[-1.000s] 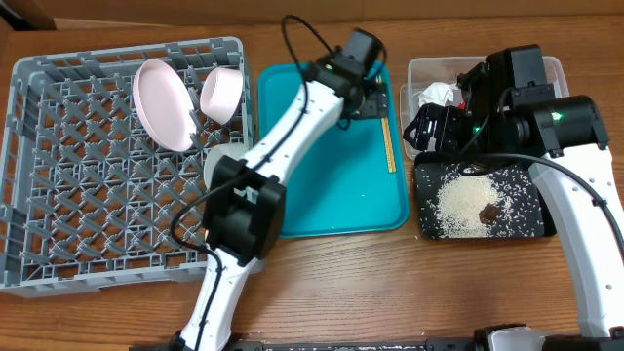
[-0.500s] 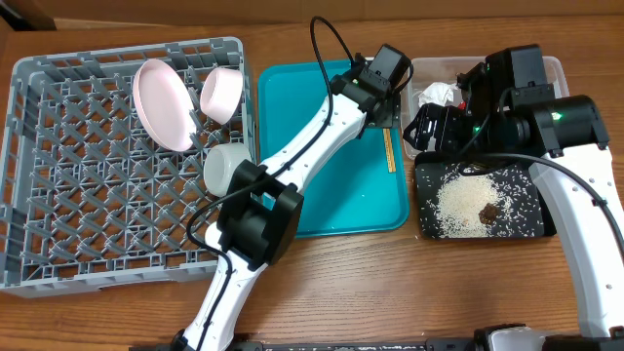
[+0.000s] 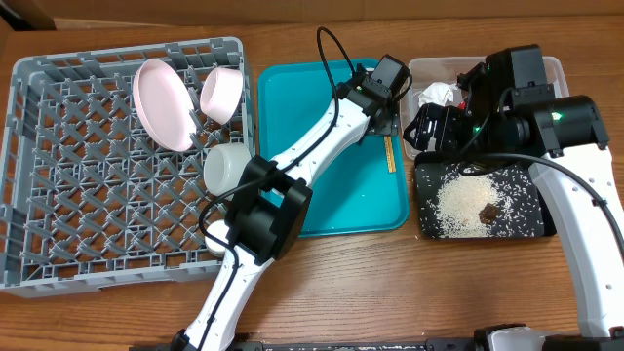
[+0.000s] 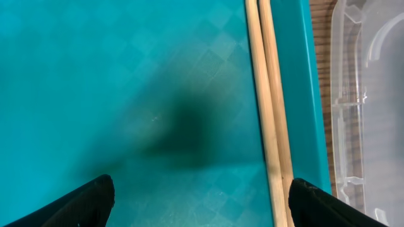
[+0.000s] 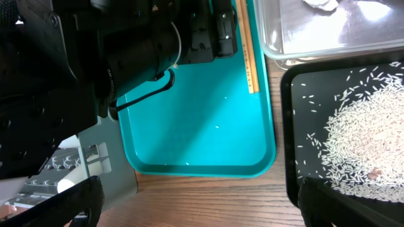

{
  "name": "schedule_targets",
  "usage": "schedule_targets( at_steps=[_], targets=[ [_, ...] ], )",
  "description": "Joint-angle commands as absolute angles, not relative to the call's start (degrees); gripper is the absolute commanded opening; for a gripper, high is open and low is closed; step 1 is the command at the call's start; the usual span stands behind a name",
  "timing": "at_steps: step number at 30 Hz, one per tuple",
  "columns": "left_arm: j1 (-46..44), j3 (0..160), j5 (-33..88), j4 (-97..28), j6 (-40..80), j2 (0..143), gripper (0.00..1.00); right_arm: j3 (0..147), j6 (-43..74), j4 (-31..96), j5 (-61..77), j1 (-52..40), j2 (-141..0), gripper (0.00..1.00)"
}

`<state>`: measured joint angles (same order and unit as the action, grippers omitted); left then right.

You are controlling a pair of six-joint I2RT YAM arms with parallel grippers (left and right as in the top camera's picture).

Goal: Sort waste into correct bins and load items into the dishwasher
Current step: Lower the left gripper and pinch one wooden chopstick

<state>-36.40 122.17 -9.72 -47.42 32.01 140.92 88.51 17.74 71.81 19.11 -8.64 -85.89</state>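
A pair of wooden chopsticks (image 3: 390, 148) (image 4: 268, 113) lies along the right edge of the teal tray (image 3: 331, 200). My left gripper (image 3: 386, 115) (image 4: 201, 186) hangs open low over that tray, the chopsticks just inside its right finger (image 4: 315, 202). My right gripper (image 3: 429, 127) (image 5: 199, 189) stands open and empty above the gap between the teal tray and the bins. The grey dish rack (image 3: 58, 205) holds a pink plate (image 3: 161, 102), a bowl (image 3: 222, 93) and a cup (image 3: 226, 168). The clear tub (image 3: 558, 68) holds a white tissue (image 3: 439, 95). Rice (image 3: 463, 207) and a brown lump (image 3: 487, 211) lie in the black tray (image 3: 534, 222).
My left arm (image 3: 292, 166) reaches diagonally from the table's front across the rack's corner and the teal tray. The right arm (image 3: 575, 205) runs along the table's right side over the black tray. The clear tub's wall (image 4: 366, 94) stands just right of the teal tray.
My left gripper has moved down toward the teal tray, closer to the chopsticks. The right arm and all dishes stay put.
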Motion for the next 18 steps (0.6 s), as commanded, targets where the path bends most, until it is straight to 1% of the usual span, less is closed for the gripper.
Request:
schedule_targets(
  at_steps=[1,18],
  targets=[
    [-36.9,122.0,-10.7,-46.7,31.5,142.4,0.9,89.3,17.3,71.7,18.9,-8.6,-85.6,1.0],
    [-37.1,122.0,-10.7,-46.0,31.5,144.4,0.9,89.3,17.3,71.7,18.9,-8.6,-85.6,1.0]
  ],
)
